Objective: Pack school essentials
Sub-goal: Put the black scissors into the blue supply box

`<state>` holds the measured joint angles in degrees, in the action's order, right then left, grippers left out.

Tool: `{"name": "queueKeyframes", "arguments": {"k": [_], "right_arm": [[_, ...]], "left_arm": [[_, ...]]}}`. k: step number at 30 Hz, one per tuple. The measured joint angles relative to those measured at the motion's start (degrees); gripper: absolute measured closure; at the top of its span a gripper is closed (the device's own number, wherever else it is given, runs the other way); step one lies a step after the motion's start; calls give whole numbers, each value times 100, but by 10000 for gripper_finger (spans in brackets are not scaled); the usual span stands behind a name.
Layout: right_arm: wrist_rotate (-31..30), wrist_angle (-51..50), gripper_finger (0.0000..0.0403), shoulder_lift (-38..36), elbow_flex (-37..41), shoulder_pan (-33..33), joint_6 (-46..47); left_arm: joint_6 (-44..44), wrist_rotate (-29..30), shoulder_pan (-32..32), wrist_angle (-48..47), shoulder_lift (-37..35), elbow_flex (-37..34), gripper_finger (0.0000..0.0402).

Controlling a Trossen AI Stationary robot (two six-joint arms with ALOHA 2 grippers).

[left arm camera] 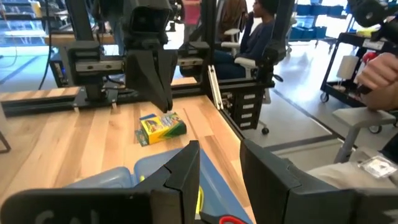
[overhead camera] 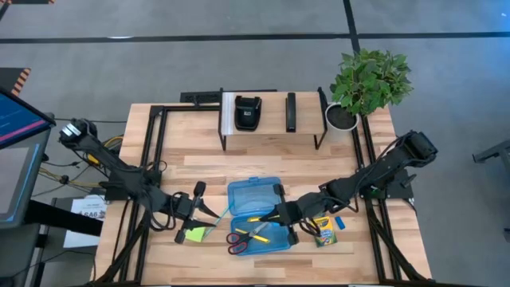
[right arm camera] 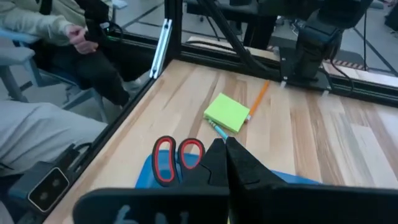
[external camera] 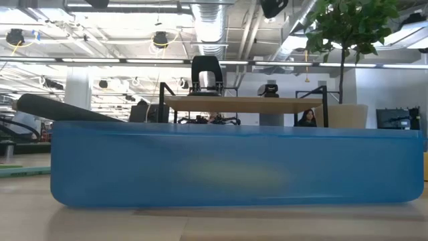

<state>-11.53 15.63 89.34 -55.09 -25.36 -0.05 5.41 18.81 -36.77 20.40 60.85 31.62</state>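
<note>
Translucent blue case (overhead camera: 256, 217); square sticky-note pad (right arm camera: 227, 112)

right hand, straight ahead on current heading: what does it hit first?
Likely the lime-green sticky-note pad, dead ahead of the right hand; red-handled scissors lie off that line. Height unclear, so it may pass above.
</note>
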Motion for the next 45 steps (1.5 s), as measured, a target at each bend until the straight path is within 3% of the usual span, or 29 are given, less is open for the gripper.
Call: {"name": "queueKeyframes", "arguments": {"k": [22,31,45], "right_arm": [[13,81,403,-11,0,0,2],[13,77,403,-13,0,0,2],[13,75,403,-13,-2,0,2]], "left_arm": [[138,-160,-2,481,115,5,299],[646,-155,-13,-832,115,598,299],[1226,293,-720,-1313,408,621,299]]}}
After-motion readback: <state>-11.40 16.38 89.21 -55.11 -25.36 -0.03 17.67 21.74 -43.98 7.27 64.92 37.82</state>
